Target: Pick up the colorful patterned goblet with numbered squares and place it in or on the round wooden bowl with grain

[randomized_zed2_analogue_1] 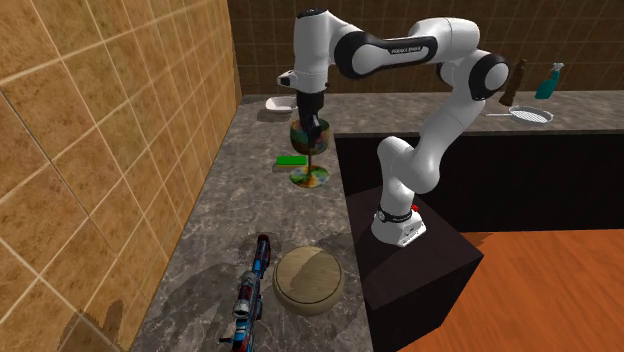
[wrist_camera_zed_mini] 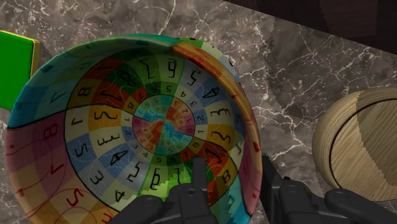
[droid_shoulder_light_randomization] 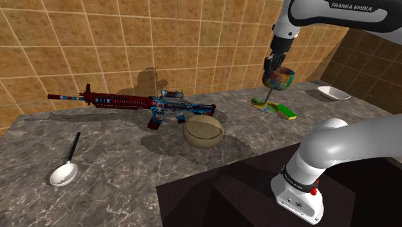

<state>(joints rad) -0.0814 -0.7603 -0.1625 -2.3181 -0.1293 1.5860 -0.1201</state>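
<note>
Goblet point(wrist_camera_zed_mini: 127, 127) rim — between gripper point(wrist_camera_zed_mini: 233, 173) fingers point(wrist_camera_zed_mini: 199, 178)

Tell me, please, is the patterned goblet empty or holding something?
Empty: the wrist view looks into the goblet, numbered squares visible to its centre; only one finger of the end effector is inside.

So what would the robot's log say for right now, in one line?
gripper: open around goblet rim | goblet: beside green block | wooden bowl: empty, by rifle | next: grip and carry goblet to bowl

Multicolour numbered goblet point(droid_shoulder_light_randomization: 277, 80) upright, well apart fr round wooden bowl point(droid_shoulder_light_randomization: 203, 131).
</note>
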